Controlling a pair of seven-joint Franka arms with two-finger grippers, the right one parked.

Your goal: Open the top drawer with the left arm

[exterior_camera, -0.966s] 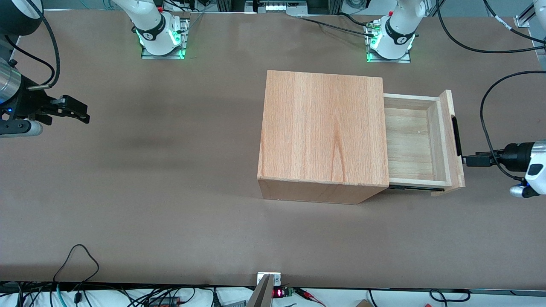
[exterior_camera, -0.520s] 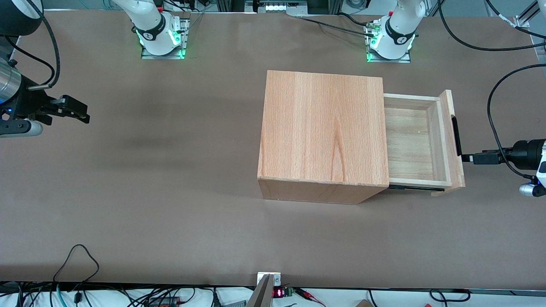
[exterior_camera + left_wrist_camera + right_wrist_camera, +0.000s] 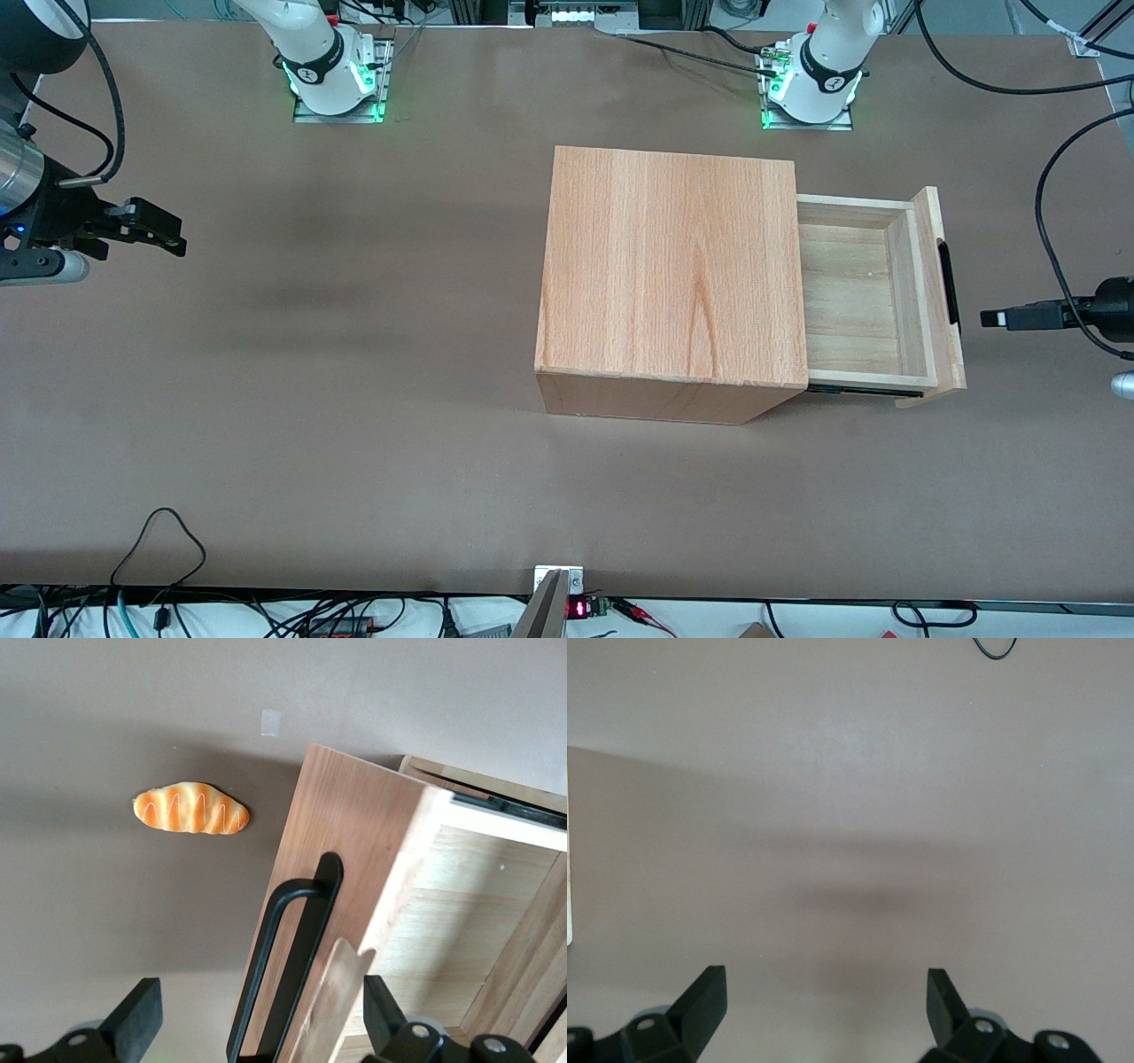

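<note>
Half out of its wooden casing (image 3: 669, 266), the top drawer (image 3: 873, 297) sits near the bench's (image 3: 354, 399) working-arm end, handle (image 3: 946, 283) just clear of the wide-open, empty fingers (image 3: 133, 1019).

Most of the white-shelled left arm (image 3: 1118, 347) is cut off by the front view's edge; only its black gripper (image 3: 992, 318) and a little of the wrist are shown. The inner part of the shallow light-wood top drawer (image 3: 864, 297) is hidden inside the big plain wooden box casing (image 3: 669, 275). In the left wrist view the drawer's long slim black bar handle (image 3: 285, 964) is cropped by the frame edge, and only the tips of the gripper's black fingers (image 3: 135, 1013) are seen.
</note>
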